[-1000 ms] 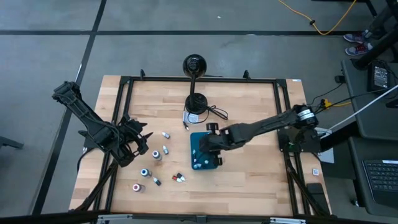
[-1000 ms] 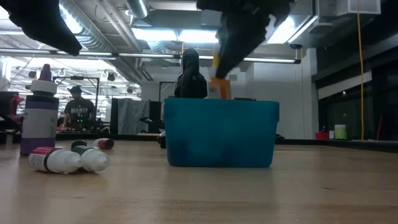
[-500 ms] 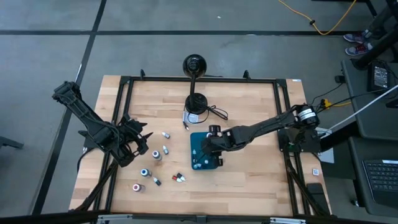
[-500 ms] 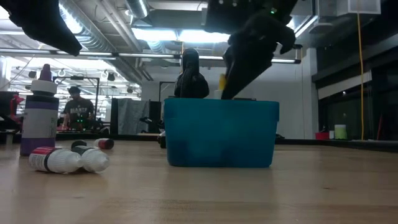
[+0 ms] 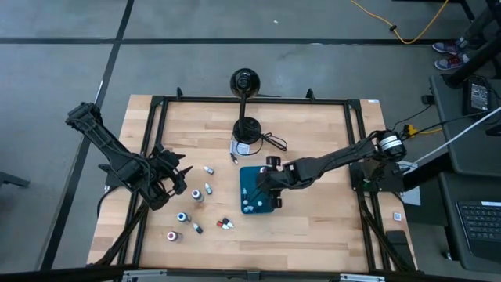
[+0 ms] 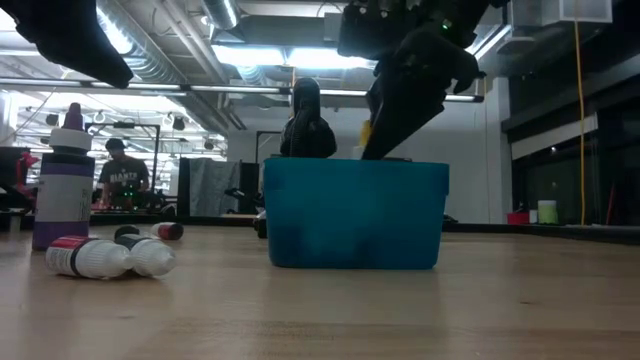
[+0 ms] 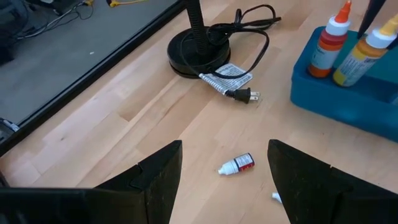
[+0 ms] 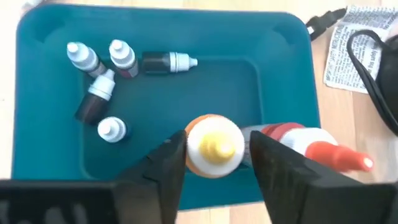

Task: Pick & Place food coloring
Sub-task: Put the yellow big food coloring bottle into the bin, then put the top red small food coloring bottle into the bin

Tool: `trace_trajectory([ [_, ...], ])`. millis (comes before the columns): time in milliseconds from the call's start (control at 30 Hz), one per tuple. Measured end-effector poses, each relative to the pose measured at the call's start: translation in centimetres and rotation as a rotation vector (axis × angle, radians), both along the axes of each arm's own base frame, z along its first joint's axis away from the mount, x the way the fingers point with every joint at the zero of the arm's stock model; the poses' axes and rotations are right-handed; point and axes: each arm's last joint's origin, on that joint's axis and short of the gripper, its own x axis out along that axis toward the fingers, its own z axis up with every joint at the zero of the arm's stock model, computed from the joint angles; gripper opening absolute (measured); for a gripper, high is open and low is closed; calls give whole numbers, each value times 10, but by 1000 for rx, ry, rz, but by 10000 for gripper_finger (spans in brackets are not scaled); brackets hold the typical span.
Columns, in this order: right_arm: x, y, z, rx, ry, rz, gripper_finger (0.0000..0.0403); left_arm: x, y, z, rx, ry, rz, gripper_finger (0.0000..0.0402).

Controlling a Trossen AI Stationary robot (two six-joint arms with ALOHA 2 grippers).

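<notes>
A teal tray sits mid-table and holds several tiny bottles, with an orange-tipped bottle beside them. My right gripper hangs over the tray's right part, opening around a yellow-capped bottle. More tiny bottles lie loose on the wood left of the tray. My left gripper hovers open above that patch, a red-labelled bottle lying on its side below it. In the low view a purple bottle stands upright at the left. My right gripper is letting go of the yellow-capped bottle, which is still between its two fingers. The fingers come from above, pointing down. The bottle stands upright with its lower part inside the tray; whether its base touches the floor is hidden.
A black stand with a round base and its coiled cord and plug lie just beyond the tray. A black frame runs around the tabletop. Bare wood lies right of the tray and along the near edge.
My right gripper has sunk a little toward the tray and drifted slightly toward the table's right edge, carrying the yellow-capped bottle down with it, now opening around it.
</notes>
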Motion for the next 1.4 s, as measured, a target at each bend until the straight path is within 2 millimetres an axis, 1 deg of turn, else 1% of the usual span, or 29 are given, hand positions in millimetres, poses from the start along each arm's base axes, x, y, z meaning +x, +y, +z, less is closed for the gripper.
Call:
trace_trajectory([
  [133, -2, -1, 5, -6, 18, -4, 210, 0, 0, 0, -6, -23, 17, 233],
  [267, -5, -2, 13, -2, 9, -26, 226, 0, 0, 0, -2, -20, 14, 246],
  [433, -10, -3, 27, 0, -37, -33, 226, 0, 0, 0, 2, -14, 10, 277],
  [567, -13, -4, 37, 7, -72, -29, 223, 0, 0, 0, -28, -38, 34, 296],
  [833, -21, -6, 60, 15, -148, -12, 223, 0, 0, -1, -177, -103, 140, 293],
  [967, -23, -4, 64, 34, -156, 11, 223, 2, 2, -3, -285, -62, 194, 292],
  [1067, -24, -3, 63, 55, -140, 46, 223, 6, 0, -3, -347, -38, 175, 292],
  [1133, -24, -3, 63, 81, -136, 65, 223, 10, -1, 1, -367, -40, 159, 292],
  [1200, -24, -2, 64, 89, -136, 73, 223, 15, -1, 10, -375, -63, 177, 292],
  [1300, -27, 0, 70, 91, -156, 87, 223, 21, 9, 21, -377, -65, 258, 292],
  [1400, -29, 4, 72, 93, -160, 108, 223, 28, 22, 31, -433, -75, 353, 292],
])
